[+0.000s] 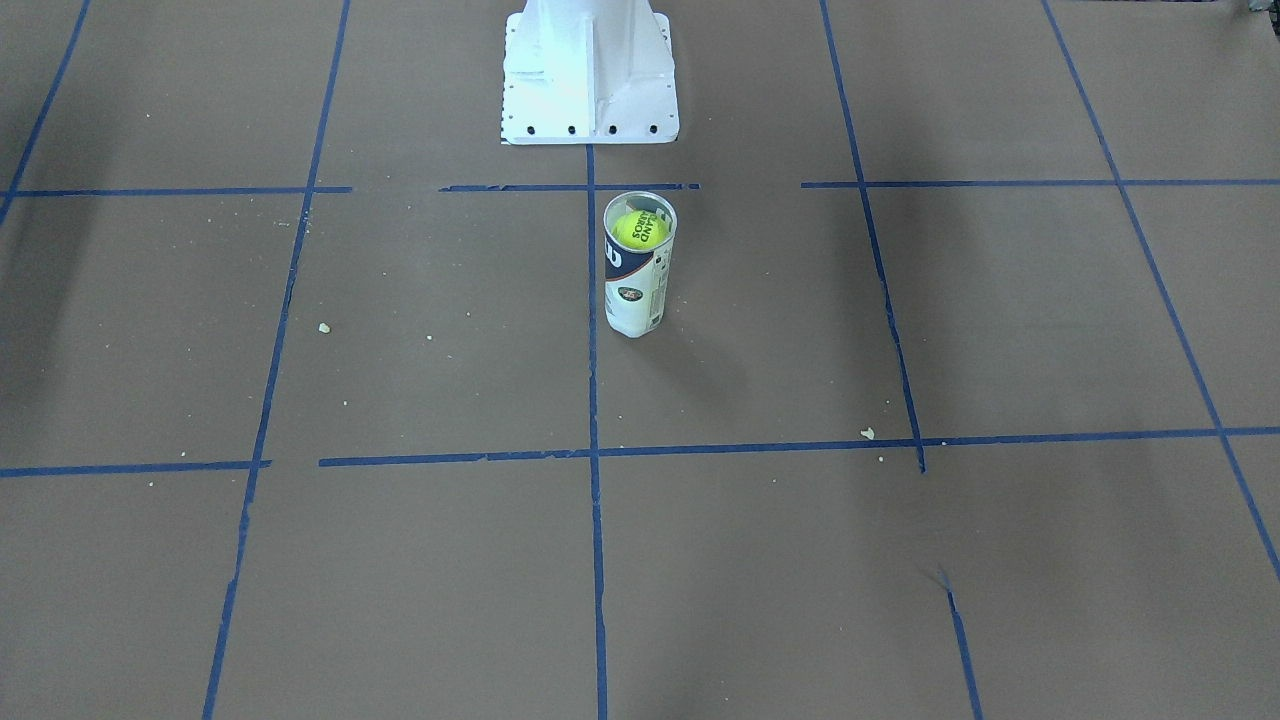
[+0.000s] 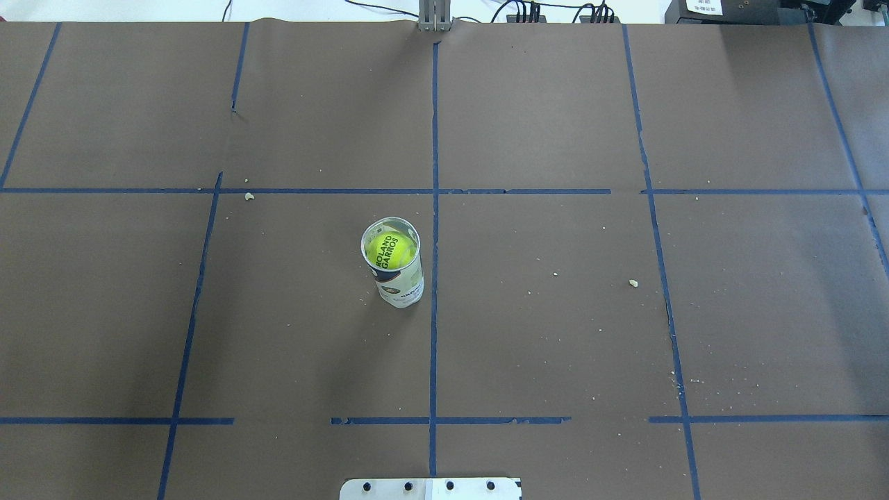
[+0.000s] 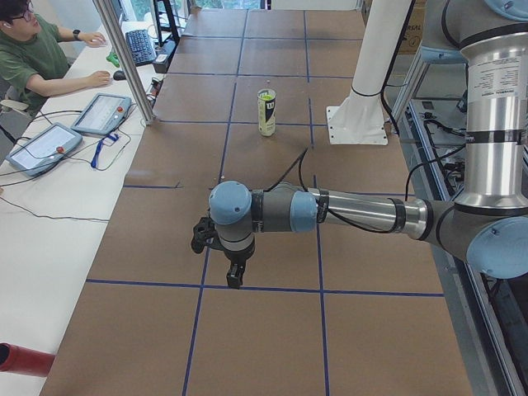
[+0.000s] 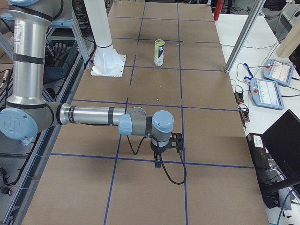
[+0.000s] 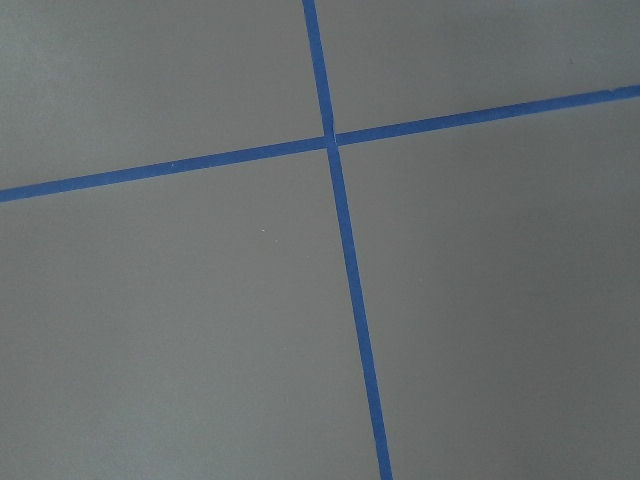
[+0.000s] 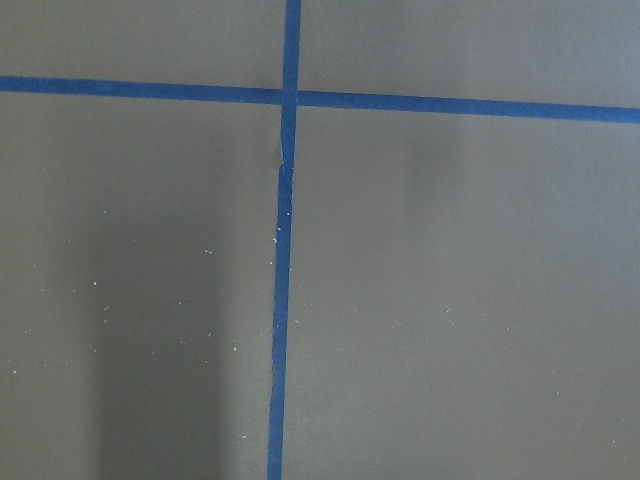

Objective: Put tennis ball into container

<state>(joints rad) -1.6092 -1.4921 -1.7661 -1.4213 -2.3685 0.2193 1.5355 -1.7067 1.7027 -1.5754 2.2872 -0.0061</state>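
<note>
The tennis ball (image 1: 640,230), yellow-green with black lettering, sits inside the top of the container (image 1: 636,295), a clear upright tube with a white and navy label, just in front of the robot's base. From overhead the ball (image 2: 392,251) fills the tube's (image 2: 401,288) open mouth. Both arms are far from it and show only in the side views: the left gripper (image 3: 235,280) and the right gripper (image 4: 158,164) hang over the table ends, pointing down. I cannot tell whether either is open or shut. Both wrist views show only bare paper and blue tape.
The white pedestal base (image 1: 590,85) stands just behind the tube. Blue tape lines (image 2: 434,208) grid the brown table, with small crumbs (image 2: 633,282) scattered. An operator (image 3: 37,58) sits at a side desk with touch pendants (image 3: 41,147). Metal posts (image 3: 124,58) rise at the table's far edge.
</note>
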